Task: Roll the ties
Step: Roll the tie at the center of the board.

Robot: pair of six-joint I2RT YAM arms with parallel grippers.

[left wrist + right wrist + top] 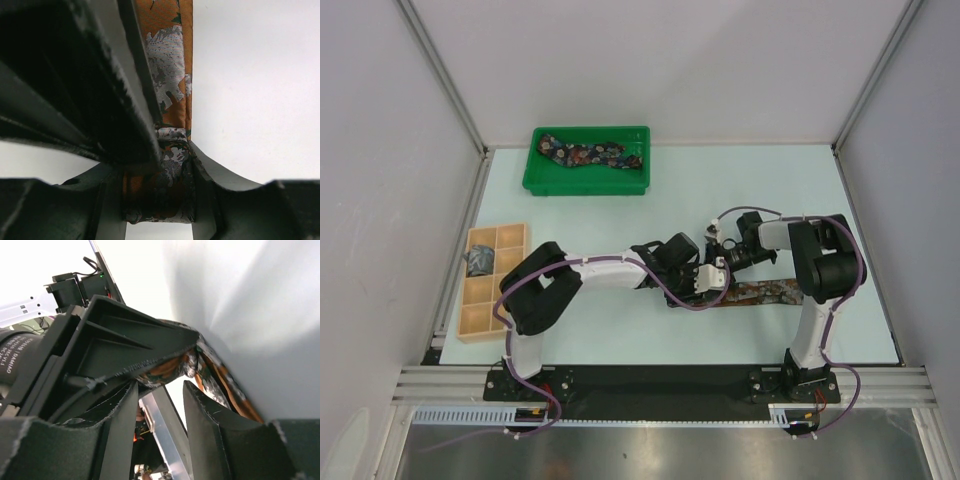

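Note:
The rust-brown tie (770, 292) lies flat on the table in front of the right arm, its left end partly rolled. My left gripper (708, 280) is shut on that rolled end; in the left wrist view the roll (165, 195) sits between the fingers of that gripper (157, 200) and the flat strip (167, 55) runs away from them. My right gripper (723, 256) is just behind the roll, with its jaws apart and nothing between them (161, 390); the tie (225, 385) shows past its tips. The dark navy tie (590, 153) lies in the green tray. A grey-blue rolled tie (480, 262) sits in the wooden box.
The green tray (532, 180) stands at the back left of the table. The tan compartment box (510, 240) stands at the left edge. Both grippers are close together mid-table. White walls enclose the sides and back.

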